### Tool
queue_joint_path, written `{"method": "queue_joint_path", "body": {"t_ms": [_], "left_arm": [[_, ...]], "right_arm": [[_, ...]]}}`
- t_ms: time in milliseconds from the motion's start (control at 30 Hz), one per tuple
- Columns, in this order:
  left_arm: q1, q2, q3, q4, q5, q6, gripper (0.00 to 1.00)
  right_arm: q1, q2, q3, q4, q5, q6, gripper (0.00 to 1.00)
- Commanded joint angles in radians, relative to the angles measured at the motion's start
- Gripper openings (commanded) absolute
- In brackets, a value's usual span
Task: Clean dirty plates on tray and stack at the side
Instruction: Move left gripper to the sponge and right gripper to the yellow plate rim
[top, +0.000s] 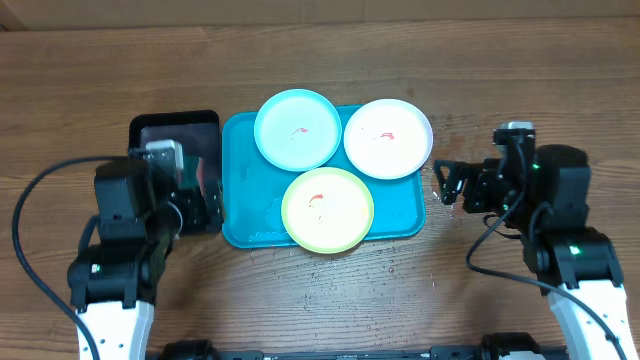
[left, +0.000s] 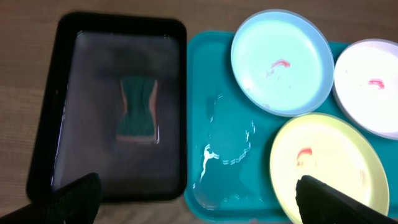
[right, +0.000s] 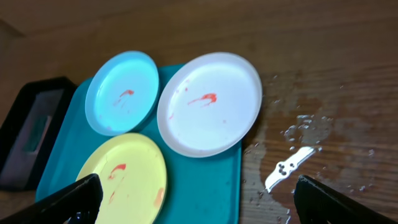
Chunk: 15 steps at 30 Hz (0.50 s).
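turquoise tray (top: 240, 218) loaded; left hand (left: 196, 194), right hand (right: 199, 198) both released.
cyan plate (top: 297, 129) 11 o'clock, white plate (top: 388, 137) 1, yellow-green plate (top: 327, 209) 6, each smeared red.

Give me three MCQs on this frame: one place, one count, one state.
1. Where is the green sponge?
A) in the black tray
B) on the turquoise tray
C) on a plate

2. How many plates sit on the turquoise tray?
A) two
B) three
C) four

3. The left gripper is:
A) shut on the sponge
B) shut on a plate
C) open, gripping nothing

Answers:
1 A: the sponge lies inside the black tray, beside the turquoise one.
2 B: cyan plate, white plate, yellow-green plate.
3 C: its fingers stand wide apart.
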Motion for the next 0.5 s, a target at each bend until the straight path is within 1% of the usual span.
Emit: {"method": "queue_joint_path", "body": {"t_ms": [0,67,200,300,467], "left_arm": [[-0.006,0.039,0.03,0.056,-0.048,-0.022,1.0],[-0.006,0.072,0.04,0.082,-0.104,-0.022,0.99],[-0.006,0.164,0.098,0.073,-0.187,-0.022,0.98],[-0.006,0.241,0.148,0.06,-0.193,-0.038,0.98],[-0.006,0.36,0.17,0.052,-0.192,-0.117,0.99]], "right_arm": [[0.05,0.049,0.029,-0.011,-0.016,-0.005,1.0],[0.082,0.085,0.029,-0.019,-0.001,-0.005,1.0],[0.143,0.167,0.029,-0.013,0.003,-0.005,1.0],[0.188,0.236,0.029,-0.008,0.027,-0.004,0.98],[0.256,0.328,0.029,0.022,0.048,0.0,0.97]]}}
